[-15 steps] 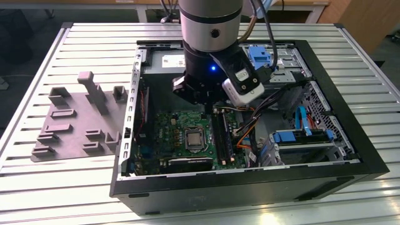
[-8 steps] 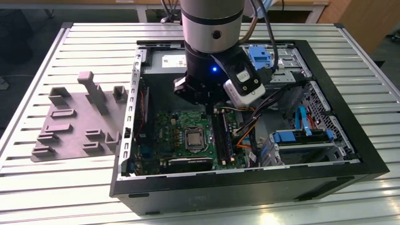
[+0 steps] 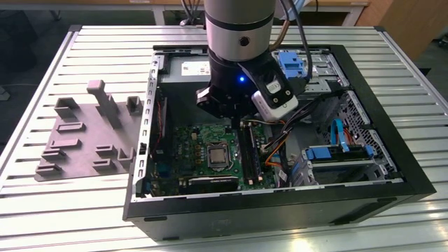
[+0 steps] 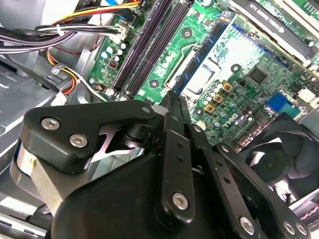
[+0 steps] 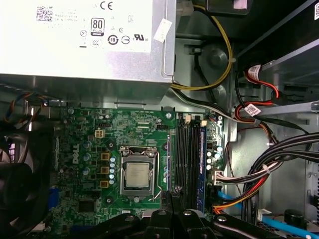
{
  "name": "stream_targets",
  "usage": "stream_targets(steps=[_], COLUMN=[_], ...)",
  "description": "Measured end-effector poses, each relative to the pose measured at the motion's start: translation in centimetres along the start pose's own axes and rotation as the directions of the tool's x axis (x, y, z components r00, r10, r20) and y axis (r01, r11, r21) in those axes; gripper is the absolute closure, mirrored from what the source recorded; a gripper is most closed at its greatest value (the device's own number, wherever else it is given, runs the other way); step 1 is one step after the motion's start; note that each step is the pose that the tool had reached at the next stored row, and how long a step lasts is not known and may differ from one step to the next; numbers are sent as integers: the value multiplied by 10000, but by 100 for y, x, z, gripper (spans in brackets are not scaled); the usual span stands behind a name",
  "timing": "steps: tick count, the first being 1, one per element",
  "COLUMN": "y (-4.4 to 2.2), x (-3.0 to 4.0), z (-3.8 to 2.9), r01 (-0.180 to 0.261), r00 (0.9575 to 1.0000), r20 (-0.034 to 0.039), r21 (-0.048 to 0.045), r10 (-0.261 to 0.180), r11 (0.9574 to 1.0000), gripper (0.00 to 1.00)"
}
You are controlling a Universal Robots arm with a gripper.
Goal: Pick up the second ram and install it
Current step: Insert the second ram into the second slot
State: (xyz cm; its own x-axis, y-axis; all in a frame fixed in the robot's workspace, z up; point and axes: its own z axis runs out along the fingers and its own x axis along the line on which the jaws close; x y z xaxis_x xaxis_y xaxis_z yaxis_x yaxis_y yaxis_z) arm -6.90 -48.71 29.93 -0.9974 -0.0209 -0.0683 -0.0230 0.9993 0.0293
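We judge the fingers of the gripper (image 4: 174,107) nearly shut, seemingly pinching the second ram (image 5: 172,191) edge-on between them, the memory slots (image 5: 187,154) just beyond their tips, so any tilt could jam it on a slot's edge.

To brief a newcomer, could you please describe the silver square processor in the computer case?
Start at the open black metal computer case; a green circuit board lies on its floor. Near the board's middle sits the silver square processor in a metal frame, the only bright square there, unlike the long narrow black memory slots beside it.
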Motion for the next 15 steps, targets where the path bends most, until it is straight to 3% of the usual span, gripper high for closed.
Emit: stream_targets(steps=[15], y=[-2], x=[-52], z=[44], r01=[0], r00=[10000], r20=[0], r21=[0], r10=[0], r11=[10000], gripper=[89])
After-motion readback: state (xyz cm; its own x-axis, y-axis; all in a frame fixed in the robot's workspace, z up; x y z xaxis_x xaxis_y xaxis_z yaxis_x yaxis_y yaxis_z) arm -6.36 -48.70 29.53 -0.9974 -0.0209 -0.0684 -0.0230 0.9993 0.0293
